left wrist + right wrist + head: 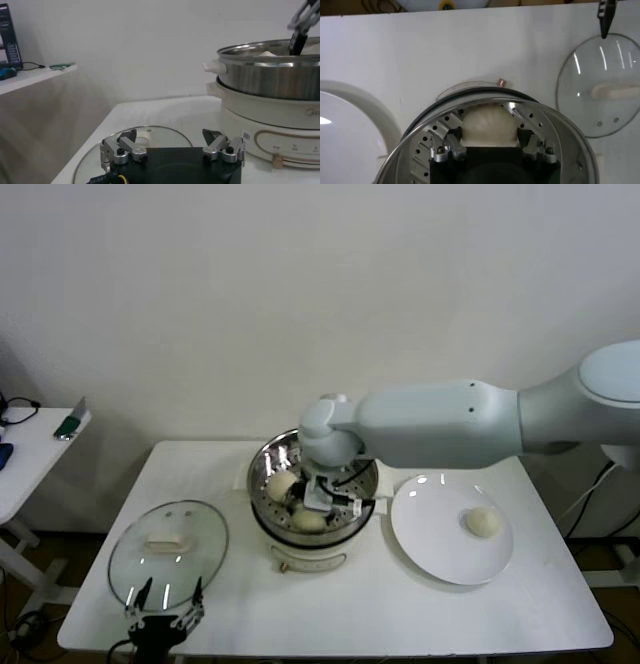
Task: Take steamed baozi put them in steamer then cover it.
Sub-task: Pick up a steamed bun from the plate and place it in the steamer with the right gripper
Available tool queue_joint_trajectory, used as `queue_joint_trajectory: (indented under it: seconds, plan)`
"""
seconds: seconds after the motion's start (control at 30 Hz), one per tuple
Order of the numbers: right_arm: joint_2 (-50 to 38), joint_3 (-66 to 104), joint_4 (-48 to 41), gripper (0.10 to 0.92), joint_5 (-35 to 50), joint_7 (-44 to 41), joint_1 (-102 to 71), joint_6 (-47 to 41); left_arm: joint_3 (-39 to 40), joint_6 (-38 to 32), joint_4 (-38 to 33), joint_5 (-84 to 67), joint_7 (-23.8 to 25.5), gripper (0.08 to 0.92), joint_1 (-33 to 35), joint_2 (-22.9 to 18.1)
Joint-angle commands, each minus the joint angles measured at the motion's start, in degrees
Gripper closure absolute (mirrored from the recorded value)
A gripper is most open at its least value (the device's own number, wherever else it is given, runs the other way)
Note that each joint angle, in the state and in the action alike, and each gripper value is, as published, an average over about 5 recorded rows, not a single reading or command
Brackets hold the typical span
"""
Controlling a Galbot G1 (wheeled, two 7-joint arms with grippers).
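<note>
Stainless steel, shiny and perforated at the bottom, forms the basket of the steamer [270,459], which sits on a cream-white pot base near the middle of the white table [420,614]. The right gripper [490,145] is down inside the basket, its two fingers closed on either side of one steamed baozi [487,125], gripping it just above the perforated floor. In the head view, one further bun lies in the basket, toward the robot's left. A third bun [483,522] rests alone on the white plate [430,534], just beside the steamer on the robot's right. The cover [168,544], clear glass with a metal rim and a cream bar handle, lies flat on the table to the steamer's left, apart from it. The left gripper [166,609] hangs at the near edge of the cover, jaws spread wide and holding nothing.
</note>
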Motion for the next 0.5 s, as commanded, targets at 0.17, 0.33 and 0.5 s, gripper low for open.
queue_joint_trajectory:
  seconds: [0.17, 0.33, 0.5]
  plan:
    - [1.5, -0.1, -1.9, 0.284, -2.3, 1.0, -2.8, 1.2, 0.0, -0.1, 0.0, 0.1, -0.1, 0.177, 0.3, 0.1]
    - [-1.0, 0.6, -2.9, 0.21, 5.2, -3.1, 3.1, 2.7, 0.1, 0.0, -0.2, 0.3, 0.0, 0.177, 0.5, 0.2]
    - [-6.9, -0.9, -8.8, 0.203, 16.4, -10.0, 11.2, 3.4, 0.3, 0.0, -0.3, 0.7, 0.0, 0.177, 0.6, 0.3]
